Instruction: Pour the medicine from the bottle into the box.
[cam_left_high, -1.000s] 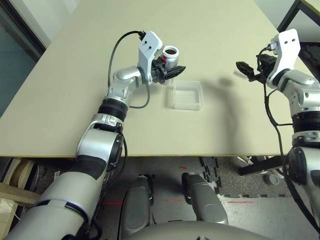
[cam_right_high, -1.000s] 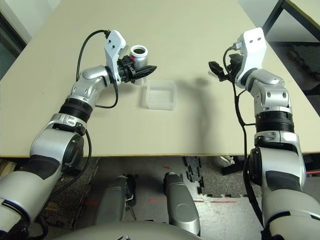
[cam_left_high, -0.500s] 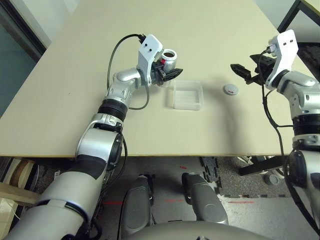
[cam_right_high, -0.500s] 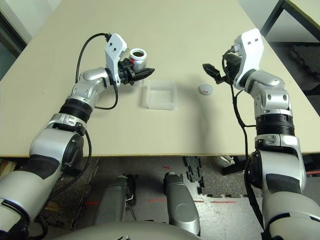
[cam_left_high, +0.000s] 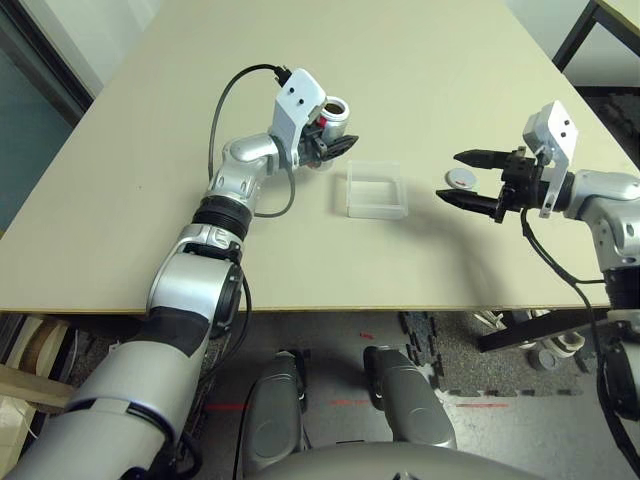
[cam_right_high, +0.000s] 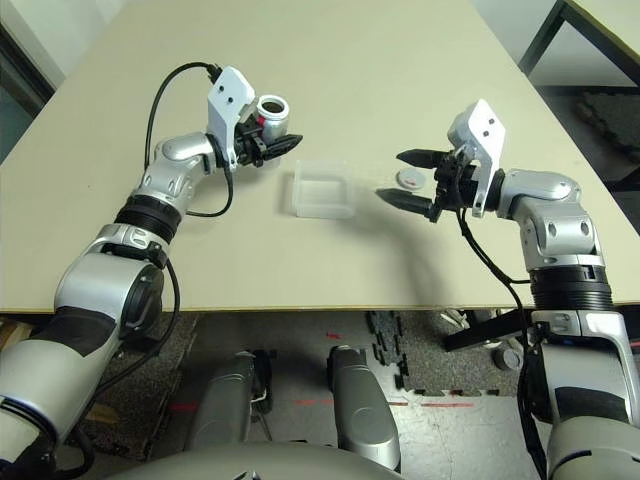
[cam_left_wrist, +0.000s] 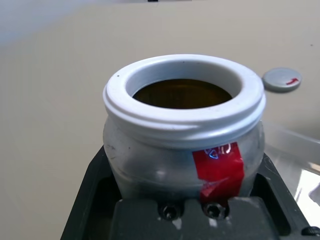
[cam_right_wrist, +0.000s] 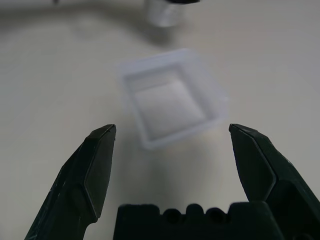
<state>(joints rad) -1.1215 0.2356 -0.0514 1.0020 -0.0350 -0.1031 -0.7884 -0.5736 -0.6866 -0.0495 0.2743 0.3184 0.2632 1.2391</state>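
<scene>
At far left a dark floor strip runs beside the bench, a plain beige top. Over it, the left pincer is clamped on the bottle, held upright above the surface with its open mouth facing up and the red stripe toward the robot. The left wrist view shows the mouth's interior as brown and dim; whether the medicine lies inside cannot be made out.

Just to the right of the bottle, and a little nearer the robot, the box sits flat on the bench, apart from the left pincer. It looks bare inside.

Further right lies the cap, flat on the bench, well apart from the box. The right pincer hangs near it, pointing toward the box, its two black fingers spread wide with nothing between them. From the head view the cap appears between the fingers, though whether the pincer is level with it or above it is hard to judge. In the right wrist view the box shows between the spread fingertips, some way ahead.

At upper right a black frame leg stands past the bench edge.
</scene>
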